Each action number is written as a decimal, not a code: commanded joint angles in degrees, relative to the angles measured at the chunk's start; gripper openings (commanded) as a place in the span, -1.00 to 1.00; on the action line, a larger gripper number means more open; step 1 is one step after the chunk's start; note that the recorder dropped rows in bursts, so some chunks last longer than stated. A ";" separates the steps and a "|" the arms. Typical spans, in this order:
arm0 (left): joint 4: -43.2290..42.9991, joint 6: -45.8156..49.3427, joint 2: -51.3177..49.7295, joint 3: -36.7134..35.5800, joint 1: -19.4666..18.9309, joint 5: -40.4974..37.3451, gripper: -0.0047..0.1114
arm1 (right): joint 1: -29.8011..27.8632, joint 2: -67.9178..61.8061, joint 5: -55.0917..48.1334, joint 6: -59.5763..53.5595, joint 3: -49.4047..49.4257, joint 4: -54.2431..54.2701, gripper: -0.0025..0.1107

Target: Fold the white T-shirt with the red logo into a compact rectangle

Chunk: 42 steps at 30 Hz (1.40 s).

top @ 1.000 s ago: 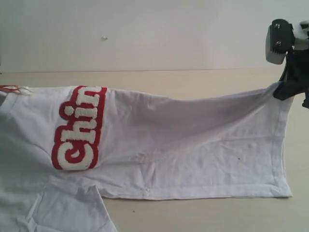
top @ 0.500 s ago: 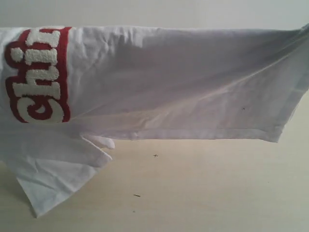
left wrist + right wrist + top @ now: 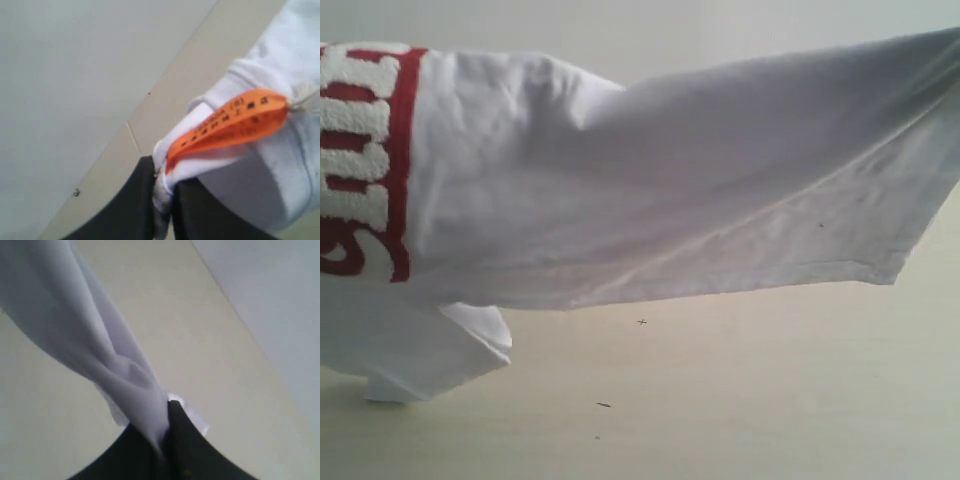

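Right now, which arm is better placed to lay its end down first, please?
Neither clearly: both grippers hold their ends of the white T-shirt high above the table, at about the same height.

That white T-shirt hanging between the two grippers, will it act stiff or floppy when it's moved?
Probably floppy: the white T-shirt sags and creases between its held ends, and a sleeve droops toward the table. Likely light, since thin pinches by the left gripper and right gripper carry it.

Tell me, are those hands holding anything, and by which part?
Both hold the white T-shirt: the left hand pinches it by the orange tag, the right hand a bunched edge.
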<state>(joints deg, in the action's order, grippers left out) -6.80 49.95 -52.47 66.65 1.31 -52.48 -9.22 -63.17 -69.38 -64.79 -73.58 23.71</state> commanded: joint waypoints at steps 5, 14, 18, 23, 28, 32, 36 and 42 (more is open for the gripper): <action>3.18 -4.15 -1.59 1.89 -0.19 -6.24 -0.92 | -0.10 0.62 -0.58 9.15 2.42 0.46 -0.96; 4.45 -5.07 -5.72 9.45 2.44 -17.48 -0.92 | -0.10 0.38 -0.58 10.95 2.42 3.07 -0.96; 4.45 -5.02 -6.52 9.18 5.35 -17.48 -0.92 | 4.35 0.74 -0.58 15.62 4.98 -0.18 -0.96; 2.99 -5.27 -5.22 10.51 5.44 -17.48 -0.92 | 5.61 1.84 -0.58 15.62 4.56 -1.25 -0.96; 13.51 -5.22 -2.91 7.74 5.44 -17.48 -0.92 | 5.61 5.61 -0.58 16.56 7.52 1.99 -0.96; 16.85 -3.56 -2.91 3.22 5.44 -17.48 -0.92 | 5.61 5.64 -0.58 16.53 13.01 -2.69 -0.96; 10.11 -3.27 -5.01 0.50 5.44 -17.48 -0.92 | 5.61 2.88 -0.58 16.53 14.28 -7.47 -0.96; -0.47 -0.47 -14.33 -1.15 5.44 -17.48 -0.92 | 5.61 -7.55 1.42 16.53 14.28 -8.44 -0.96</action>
<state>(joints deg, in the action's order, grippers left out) -2.29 48.61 -62.82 66.03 6.55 -70.70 -3.76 -66.55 -70.57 -48.40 -59.60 16.34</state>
